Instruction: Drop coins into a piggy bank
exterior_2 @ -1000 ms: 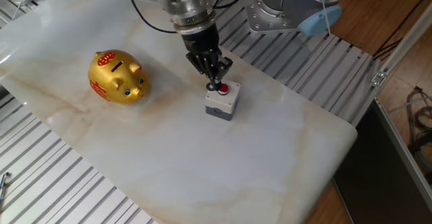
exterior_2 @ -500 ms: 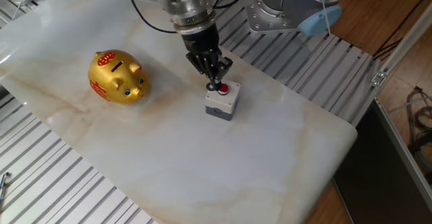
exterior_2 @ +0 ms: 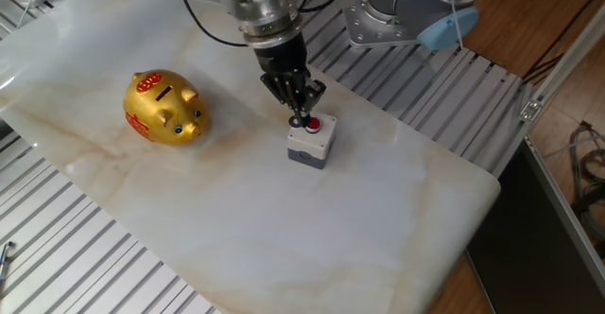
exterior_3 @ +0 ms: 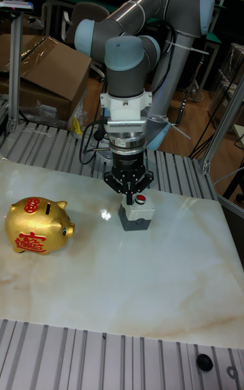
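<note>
The gold piggy bank (exterior_2: 164, 107) with red markings and a dark top slot stands on the left of the marble tabletop, also seen in the tall fixed view (exterior_3: 37, 225). My gripper (exterior_2: 301, 118) points down at a slant, well to the right of the bank. Its fingertips are drawn together on top of a small grey box, just left of the box's red button. The tall fixed view shows the gripper (exterior_3: 129, 195) in the same place. The coins do not show clearly. Anything pinched between the tips is too small to make out.
The grey box (exterior_2: 310, 147) with its red button (exterior_2: 316, 123) sits mid-table. Ribbed aluminium slats (exterior_2: 85, 257) surround the marble slab (exterior_2: 284, 219). A small dark round thing (exterior_3: 203, 361) lies on the front slats. The arm's base (exterior_2: 378, 11) stands behind the table.
</note>
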Tool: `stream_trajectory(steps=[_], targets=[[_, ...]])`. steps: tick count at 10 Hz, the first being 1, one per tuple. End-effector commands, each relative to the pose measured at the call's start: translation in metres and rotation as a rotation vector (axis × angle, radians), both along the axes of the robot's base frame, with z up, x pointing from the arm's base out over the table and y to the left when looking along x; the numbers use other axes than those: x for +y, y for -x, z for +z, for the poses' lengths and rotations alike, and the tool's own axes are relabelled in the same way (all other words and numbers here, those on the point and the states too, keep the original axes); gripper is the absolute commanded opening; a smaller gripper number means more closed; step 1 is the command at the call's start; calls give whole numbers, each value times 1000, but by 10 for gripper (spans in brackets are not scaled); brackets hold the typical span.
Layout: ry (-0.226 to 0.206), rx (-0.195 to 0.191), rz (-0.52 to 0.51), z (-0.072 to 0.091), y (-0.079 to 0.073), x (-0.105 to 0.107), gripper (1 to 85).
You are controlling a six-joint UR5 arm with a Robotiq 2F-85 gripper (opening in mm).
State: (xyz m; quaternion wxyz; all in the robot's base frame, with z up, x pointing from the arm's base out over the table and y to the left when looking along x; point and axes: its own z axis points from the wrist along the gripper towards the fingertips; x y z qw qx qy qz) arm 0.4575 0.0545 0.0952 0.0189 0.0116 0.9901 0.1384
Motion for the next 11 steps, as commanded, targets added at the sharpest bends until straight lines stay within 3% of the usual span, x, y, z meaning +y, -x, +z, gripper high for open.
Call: stream_trajectory(steps=[1,2,4,5,9,11], targets=[[62,8,-61,-1,-3,-15,10],[70,11,-88,-2,-4,-18,10],[140,10,-99,-5,-4,-36,10],[144,-2,-103,-5,-7,-37,10],[132,18,-69,-5,0,-33,10],[68,55,-87,-1,6,-20,10]])
